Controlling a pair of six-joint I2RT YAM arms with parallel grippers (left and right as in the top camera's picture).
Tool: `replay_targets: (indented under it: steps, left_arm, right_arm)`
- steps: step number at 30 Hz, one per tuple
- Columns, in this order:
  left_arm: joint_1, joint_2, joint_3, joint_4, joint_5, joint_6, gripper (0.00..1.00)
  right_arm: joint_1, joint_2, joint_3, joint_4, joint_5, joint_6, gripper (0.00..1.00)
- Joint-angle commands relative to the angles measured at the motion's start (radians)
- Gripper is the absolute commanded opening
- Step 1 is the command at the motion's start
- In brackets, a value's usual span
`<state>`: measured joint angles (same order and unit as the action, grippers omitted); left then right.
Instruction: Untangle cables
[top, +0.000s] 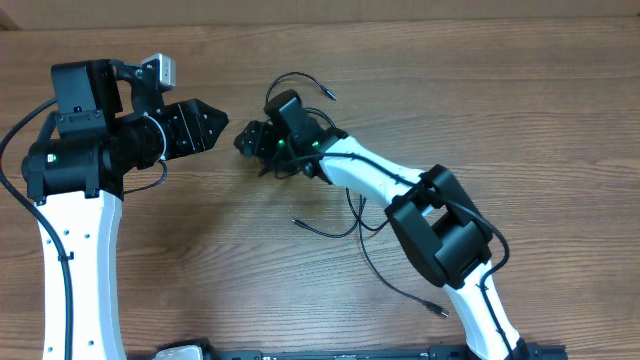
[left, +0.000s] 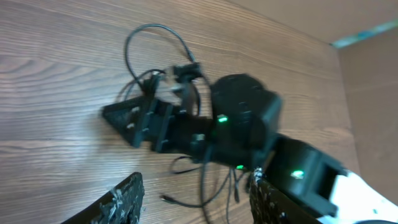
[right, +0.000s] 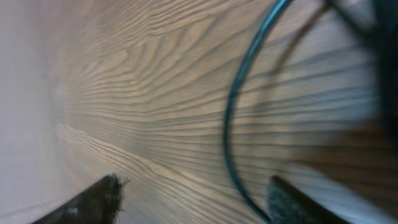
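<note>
Overhead: cables (top: 326, 94) bunched at centre frame, partly under right gripper (top: 245, 140), loose strands trailing toward lower right across table (top: 500, 80). Right wrist view: fingers spread, one strand between them, ungripped. Left gripper (top: 218, 124) just left of bundle, fingers apart, empty. Risk of cinching the knot or dragging the whole bundle if pulled by one strand. Likewise tip clash, given closeness.

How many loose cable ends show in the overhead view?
3: one cable end up-right of the right gripper, one below it, one beside the right arm. Others may hide under the arm.
</note>
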<state>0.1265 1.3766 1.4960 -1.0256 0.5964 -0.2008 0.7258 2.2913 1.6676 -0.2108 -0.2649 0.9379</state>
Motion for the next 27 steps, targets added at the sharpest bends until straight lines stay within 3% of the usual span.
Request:
replay_targets:
  steps: [1, 3, 6, 10, 11, 15, 18, 27]
  left_arm:
    - [0.002, -0.013, 0.005, -0.01, 0.069, 0.036, 0.54]
    - [0.002, -0.014, 0.005, -0.019, 0.088, 0.045, 0.54]
    - [0.002, -0.018, 0.005, -0.027, 0.116, 0.061, 0.54]
    - [0.002, -0.032, 0.005, -0.037, 0.13, 0.068, 0.54]
    - [0.002, -0.038, 0.005, -0.037, 0.13, 0.071, 0.54]
    - [0.002, -0.065, 0.005, -0.041, 0.131, 0.075, 0.54]
    - [0.002, -0.089, 0.005, -0.046, 0.132, 0.091, 0.54]
    - [0.002, -0.129, 0.005, -0.044, 0.134, 0.113, 0.55]
  right_arm:
    - [0.035, 0.025, 0.003, 0.04, 0.016, 0.005, 0.6]
    - [0.048, 0.028, 0.002, 0.052, 0.062, 0.005, 0.47]
    - [0.063, 0.028, 0.002, 0.051, 0.132, 0.005, 0.45]
    - [0.071, 0.032, 0.001, 0.049, 0.172, -0.003, 0.34]
    - [0.071, 0.036, 0.001, 0.048, 0.179, -0.003, 0.39]
    - [0.069, 0.068, 0.001, 0.041, 0.179, -0.003, 0.75]
    - [0.056, 0.094, 0.001, 0.034, 0.182, -0.008, 0.88]
    - [-0.071, 0.103, 0.002, 0.034, 0.171, -0.106, 0.88]
